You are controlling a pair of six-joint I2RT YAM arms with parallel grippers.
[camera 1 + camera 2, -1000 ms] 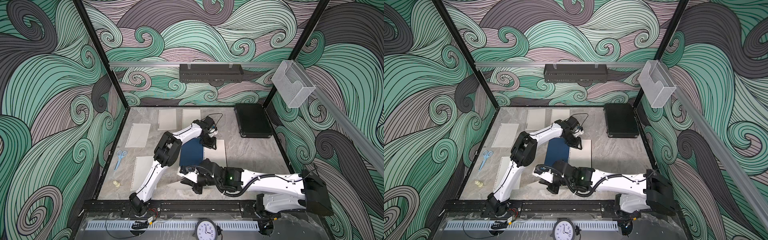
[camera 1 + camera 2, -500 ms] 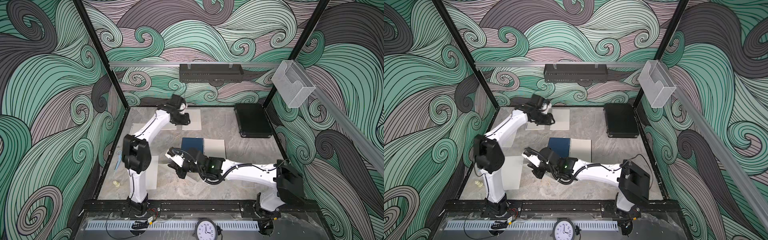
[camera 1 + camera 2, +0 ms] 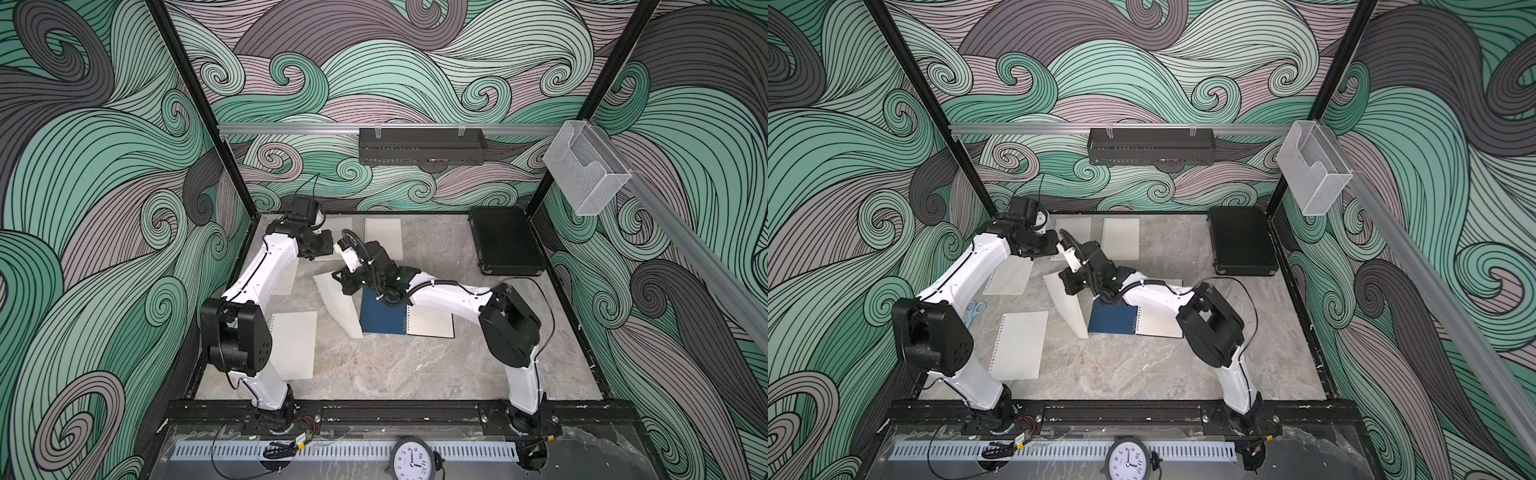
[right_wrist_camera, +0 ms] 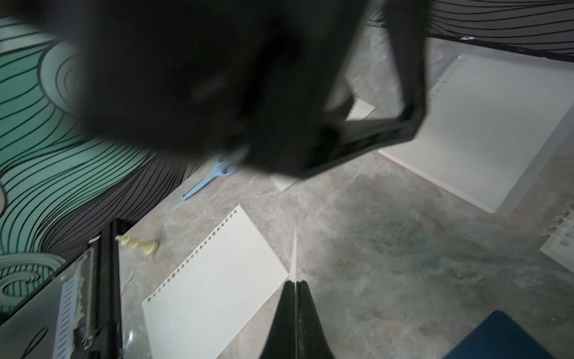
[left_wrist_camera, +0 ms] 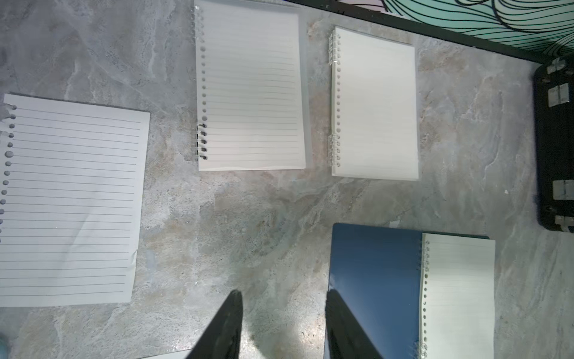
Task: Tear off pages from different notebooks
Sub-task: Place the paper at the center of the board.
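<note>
And it's off! The cream page (image 3: pixel 340 311) hangs in the air, pinched near its upper edge. Its lower corner droops across the near-left edge of the blue notebook (image 3: pixel 382 318); whether it brushes the worktop I cannot tell. It sits well clear of that notebook's spiral, so I'd call this sheet torn free.

A second ago it was by the notebook's near corner, with both arms crowded over the cover. Now the right jaws have carried it toward the back. In the right wrist view the right jaws are clamped tight on the sheet, which shows edge-on as a thin pale line (image 4: pixel 294 248) running straight out from between the tips.

The left arm (image 3: pixel 266 270) has given up its spot on the notebook and swung off to the back-left. The left jaws stand apart with nothing between them, over bare worktop (image 5: pixel 248 233), the blue cover just beside one tip.

Further out, the white lined notebook (image 5: pixel 251 87) and the cream notebook (image 5: pixel 372 102) lie side by side at the back. A loose lined page (image 5: pixel 71 199) and a loose cream page (image 3: pixel 293 345) already lie flat. By my count this makes three sheets for three notebooks, and this one only needs setting down.
</note>
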